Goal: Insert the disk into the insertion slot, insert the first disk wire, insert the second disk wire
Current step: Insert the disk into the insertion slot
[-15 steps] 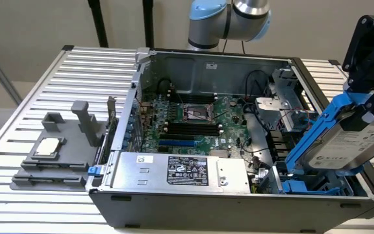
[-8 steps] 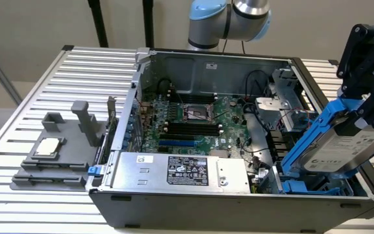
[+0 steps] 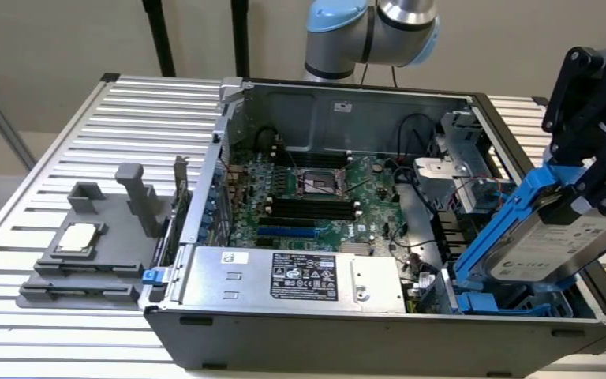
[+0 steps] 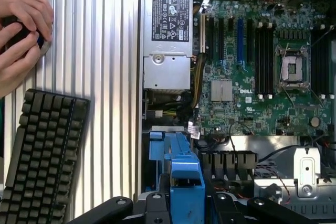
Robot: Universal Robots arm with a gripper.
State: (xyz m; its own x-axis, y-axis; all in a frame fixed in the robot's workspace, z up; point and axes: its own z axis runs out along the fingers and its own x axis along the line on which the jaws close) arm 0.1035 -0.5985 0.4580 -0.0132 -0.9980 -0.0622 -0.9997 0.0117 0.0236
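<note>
Over the case's (image 3: 387, 335) front corner, exterior view's right, your claw (image 3: 595, 193) is clamped partway shut on the disk (image 3: 555, 245), which hangs tilted just above the insertion slot (image 3: 514, 304). I'd square the blue carrier (image 3: 503, 229) to the slot before lowering, and go slow so nothing snags.

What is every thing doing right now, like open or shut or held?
claw, shut on the disk.
disk, held up tilted, low end over the slot, not in.
computer case, open, side cover off.
keyboard, lying flat on the table.
hands, holding a small dark object near the keyboard.
</note>
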